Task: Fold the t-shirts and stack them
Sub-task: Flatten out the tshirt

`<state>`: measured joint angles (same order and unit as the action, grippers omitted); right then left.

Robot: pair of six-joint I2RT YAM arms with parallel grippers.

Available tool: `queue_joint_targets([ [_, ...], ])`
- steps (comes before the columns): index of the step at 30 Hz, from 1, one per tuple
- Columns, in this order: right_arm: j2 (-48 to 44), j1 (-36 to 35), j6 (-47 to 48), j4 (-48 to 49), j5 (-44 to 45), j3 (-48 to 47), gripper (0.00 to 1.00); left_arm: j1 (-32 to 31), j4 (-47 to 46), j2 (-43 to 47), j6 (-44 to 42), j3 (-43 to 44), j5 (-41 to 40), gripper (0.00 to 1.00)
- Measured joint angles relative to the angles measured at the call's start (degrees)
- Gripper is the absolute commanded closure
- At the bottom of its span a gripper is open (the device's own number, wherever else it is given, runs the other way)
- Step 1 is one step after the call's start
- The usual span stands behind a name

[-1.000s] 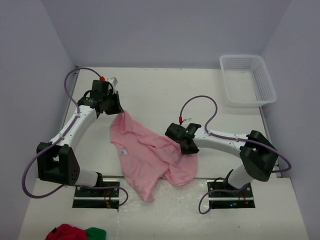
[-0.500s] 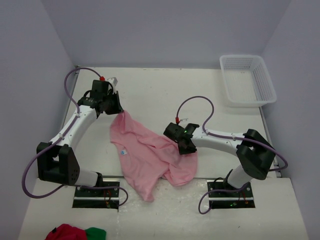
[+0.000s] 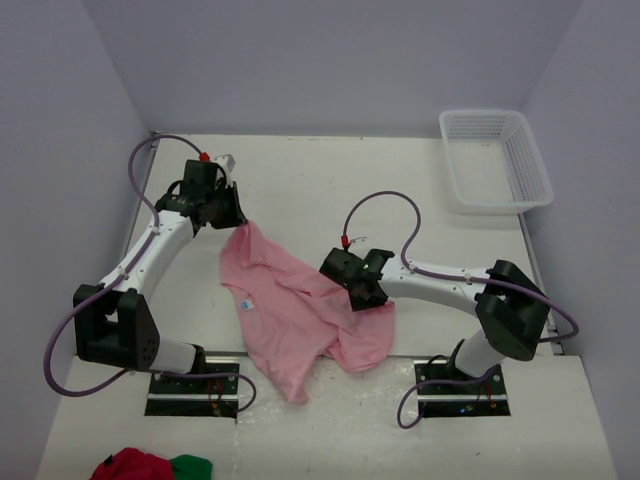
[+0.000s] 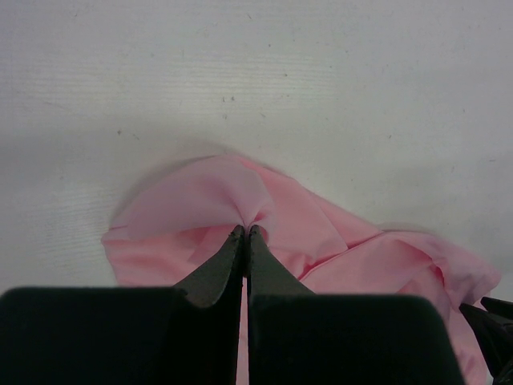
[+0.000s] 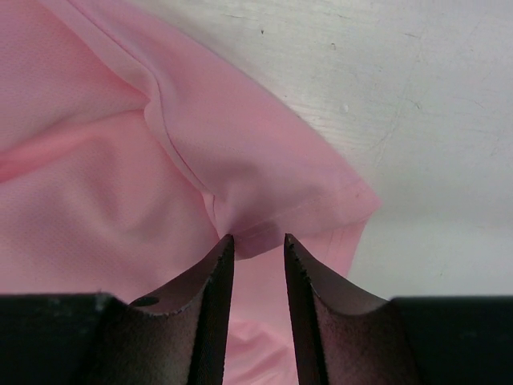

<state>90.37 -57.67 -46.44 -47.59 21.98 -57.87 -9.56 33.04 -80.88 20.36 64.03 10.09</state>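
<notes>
One pink t-shirt (image 3: 300,315) lies crumpled on the table between the arms, a small white label (image 3: 247,303) showing near its left edge. My left gripper (image 3: 232,214) is shut on the shirt's far corner; in the left wrist view the cloth (image 4: 232,192) bunches at the shut tips of that gripper (image 4: 246,229). My right gripper (image 3: 365,290) hovers low over the shirt's right edge. In the right wrist view its jaws (image 5: 256,239) stand apart, a hemmed fold of the shirt (image 5: 264,172) lying just at the tips, not pinched.
A white plastic basket (image 3: 495,160) sits at the back right corner. A red and green bundle of cloth (image 3: 150,466) lies at the near left, in front of the arm bases. Grey walls close in the left, back and right sides.
My right gripper has shifted a little left over the shirt's edge, its wrist turning and its jaws parting slightly. The left arm and the shirt's far corner have stayed put.
</notes>
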Motion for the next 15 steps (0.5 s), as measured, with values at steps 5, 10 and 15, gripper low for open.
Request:
queue_joint_targets([
  [5,0.00,-0.46,0.02,-0.15,0.00,-0.11,0.67,0.00,-0.04,0.00,0.00,-0.04,0.02,1.00],
  [10,0.00,-0.57,0.00,-0.17,0.02,-0.11,0.67,0.00,-0.22,0.00,0.00,-0.17,0.00,1.00],
  [15,0.00,-1.44,0.07,-1.09,0.79,-0.68,0.67,0.00,-0.37,0.00,0.00,-0.17,0.02,1.00],
])
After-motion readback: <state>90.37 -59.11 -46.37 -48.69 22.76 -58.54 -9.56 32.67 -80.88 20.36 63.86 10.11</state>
